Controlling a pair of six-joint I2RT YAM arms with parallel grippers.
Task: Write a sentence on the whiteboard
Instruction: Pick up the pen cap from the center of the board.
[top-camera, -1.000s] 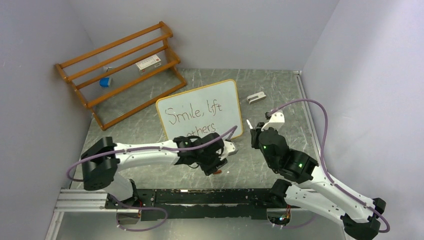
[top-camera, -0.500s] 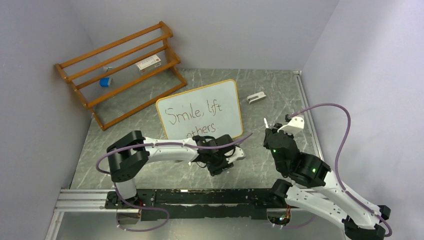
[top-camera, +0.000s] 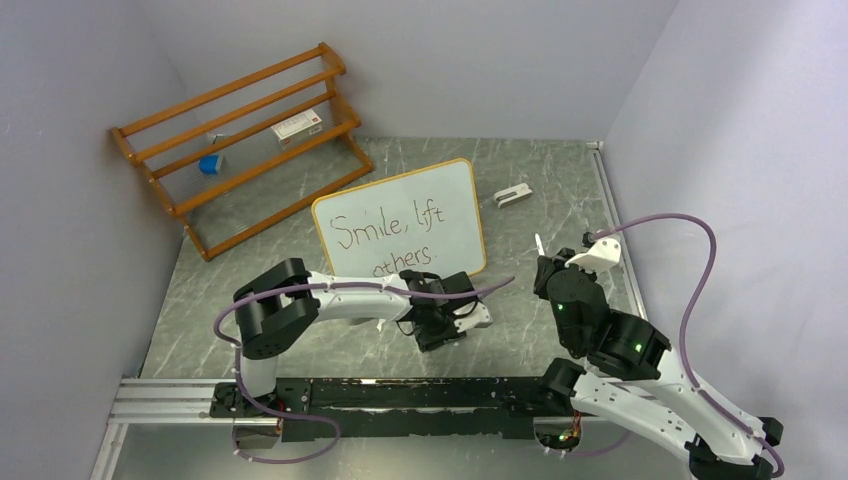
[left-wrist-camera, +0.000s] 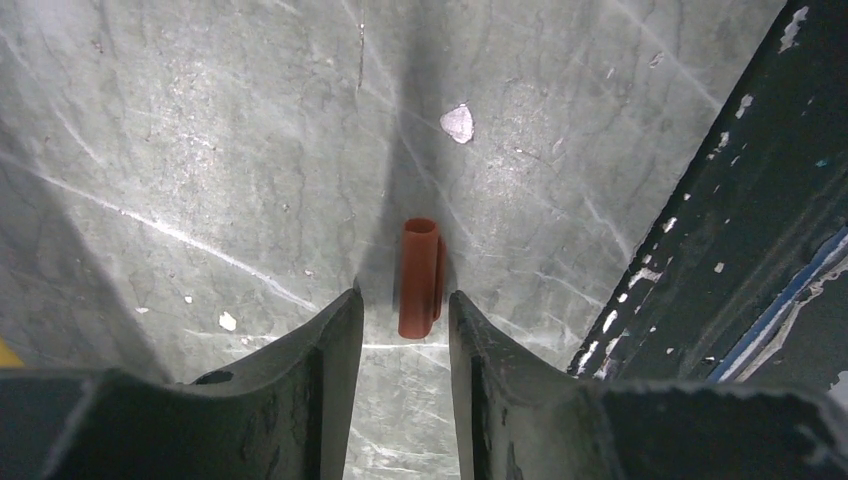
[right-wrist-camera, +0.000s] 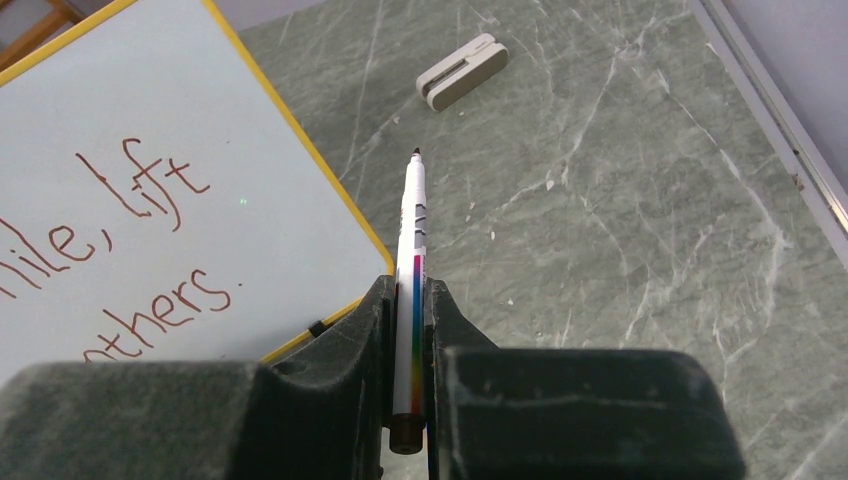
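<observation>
Left arm (top-camera: 340, 295) more folded now, left gripper (left-wrist-camera: 405, 300) astride red cap (left-wrist-camera: 420, 277).

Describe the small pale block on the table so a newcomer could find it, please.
Start at the whiteboard standing mid-table. Just past its right edge, on the grey-green tabletop, lies the pale block. It alone is oblong with a dark slot, touching nothing.

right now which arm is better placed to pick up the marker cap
Left. The left gripper hangs over the red-brown cap on the table, a finger on either side, not yet closed. The right gripper is shut on the uncapped marker, away from the cap, beside the whiteboard.
</observation>
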